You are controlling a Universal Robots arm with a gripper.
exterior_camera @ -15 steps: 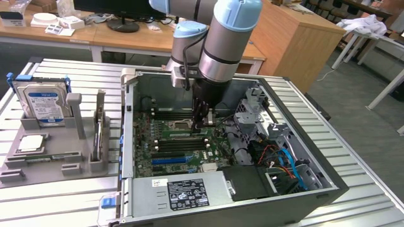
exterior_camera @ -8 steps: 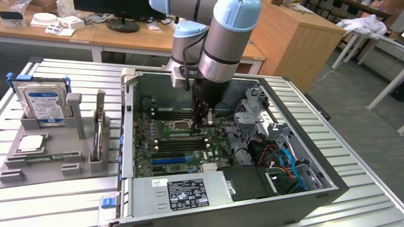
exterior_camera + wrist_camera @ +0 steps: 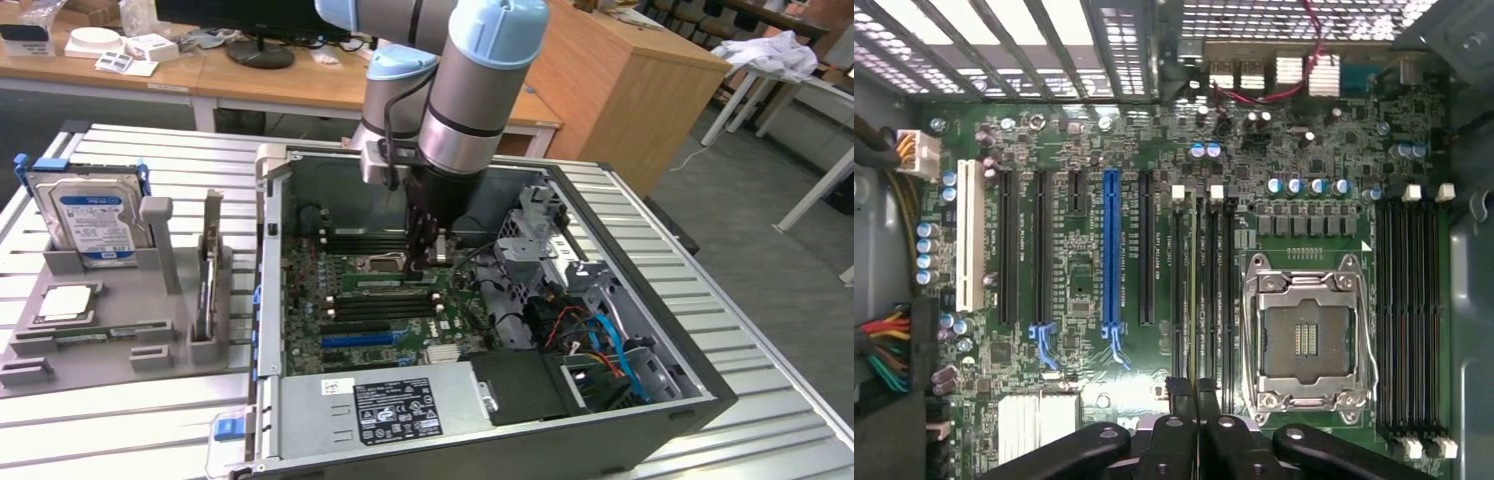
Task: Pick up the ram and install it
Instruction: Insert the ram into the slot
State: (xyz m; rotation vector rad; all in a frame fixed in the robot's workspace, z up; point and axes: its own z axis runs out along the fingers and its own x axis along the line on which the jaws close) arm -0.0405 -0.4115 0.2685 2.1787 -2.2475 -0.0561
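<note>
The ram (image 3: pixel 379 281) is a thin green stick held in my gripper above the memory slots beside the empty CPU socket (image 3: pixel 383 263) on the motherboard, inside the open computer case. In the wrist view the ram (image 3: pixel 1195 290) appears edge-on as a greenish line among the black slots. My gripper (image 3: pixel 430 262) reaches down into the case and hangs just over the end of those slots. Its fingers (image 3: pixel 1181 400) are pressed together, and the ram's thin edge shows between them.
The case wall (image 3: pixel 274 260) and a drive cage (image 3: pixel 541 230) hem in the arm. Coloured cables (image 3: pixel 601 345) lie at the exterior view's right. A grey fixture (image 3: pixel 94 350) at the exterior view's left holds a hard drive (image 3: pixel 91 215). A blue expansion slot (image 3: pixel 1111 250) lies nearby.
</note>
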